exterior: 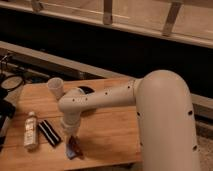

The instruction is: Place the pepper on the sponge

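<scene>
I cannot tell my gripper's (73,142) grip on the small reddish-blue item (75,150), perhaps the pepper, so it might slip off the light wooden table's (111,131) near edge.

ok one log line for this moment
end effector: low at table front edge | dark striped sponge: beside it, nothing on it | bottle: beside sponge | cup: back

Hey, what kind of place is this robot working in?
Probably an indoor lab or office: a wooden table with a cup and bottle, a railing behind. The gripper hangs low near the table's front.
</scene>
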